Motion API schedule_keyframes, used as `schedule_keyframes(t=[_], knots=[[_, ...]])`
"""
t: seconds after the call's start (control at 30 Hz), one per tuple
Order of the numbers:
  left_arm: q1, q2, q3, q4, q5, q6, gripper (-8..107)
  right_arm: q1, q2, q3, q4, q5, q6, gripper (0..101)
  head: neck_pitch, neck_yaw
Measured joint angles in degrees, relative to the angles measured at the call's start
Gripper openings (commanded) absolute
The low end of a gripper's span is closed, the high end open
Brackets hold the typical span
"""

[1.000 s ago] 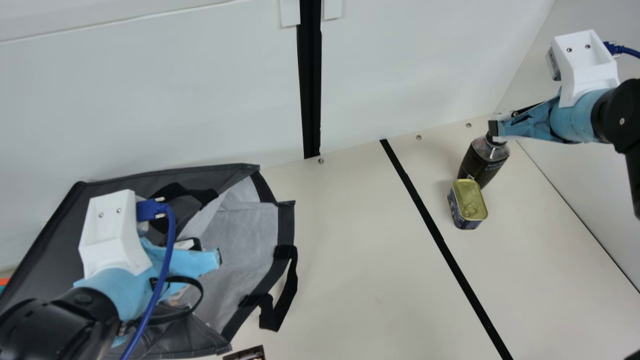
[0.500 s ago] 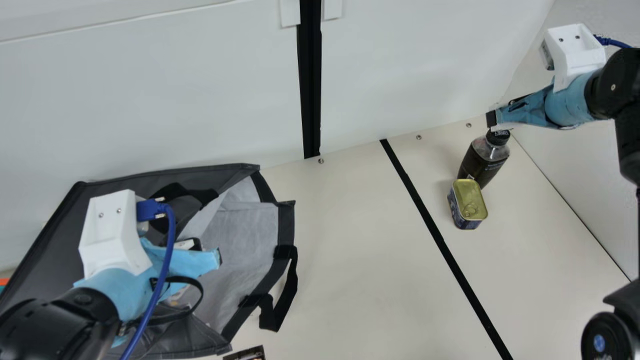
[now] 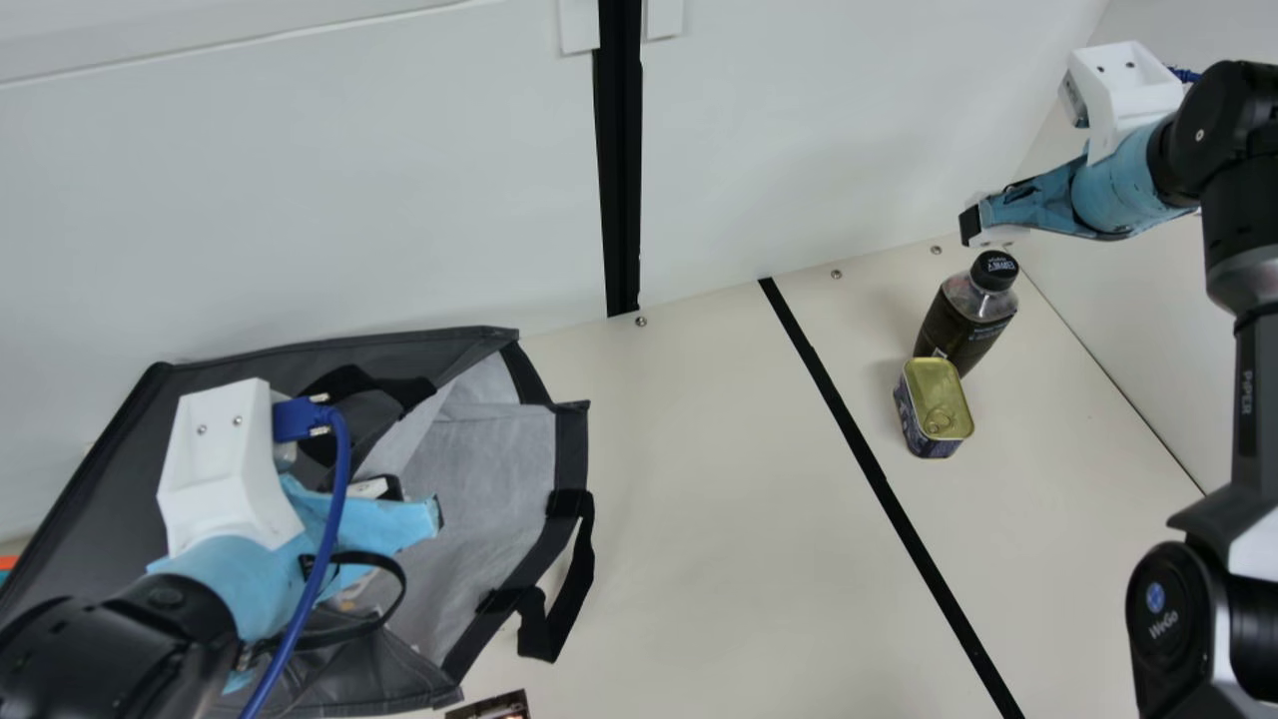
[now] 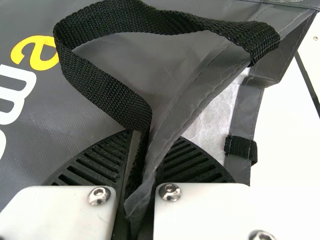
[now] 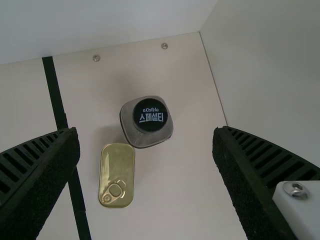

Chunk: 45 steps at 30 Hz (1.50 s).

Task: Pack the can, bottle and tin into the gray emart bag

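Observation:
My left gripper (image 3: pixel 431 514) is over the gray bag (image 3: pixel 90 439) in the main view. In the left wrist view, the left gripper (image 4: pixel 140 160) is shut on the edge and black strap of the bag (image 4: pixel 200 65). My right gripper (image 3: pixel 970 226) hangs above and slightly behind the bottle (image 3: pixel 963 320), not touching it. The right wrist view has the right gripper (image 5: pixel 146 145) wide open, with the upright dark-capped bottle (image 5: pixel 150 117) and the gold-topped tin (image 5: pixel 117 175) below between its fingers. The tin (image 3: pixel 935 407) stands close in front of the bottle.
White walls stand behind and at the right of the table (image 3: pixel 719 499). A black tape line (image 3: pixel 879 479) crosses the table left of the tin. A small dark printed item (image 3: pixel 491 705) lies at the near edge by the bag.
My right gripper has come down a little and shifted slightly left and back, leaving the bottle standing. The left arm, bag and tin have not moved.

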Motion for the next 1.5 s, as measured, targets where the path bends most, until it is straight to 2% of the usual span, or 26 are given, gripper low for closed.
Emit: schedule_keyframes(t=[0.77, 1.5], knots=[[0.0, 0.0, 0.0, 0.0, 0.0, 0.0, 10, 0.2, 7.2, -2.6, 1.2, -0.1, 0.4, 91, 0.0, 0.0], [0.0, 0.0, 0.0, 0.0, 0.0, 0.0, 10, 0.5, 10.3, -1.9, 1.4, -0.1, 1.0, 91, 0.0, 0.0]])
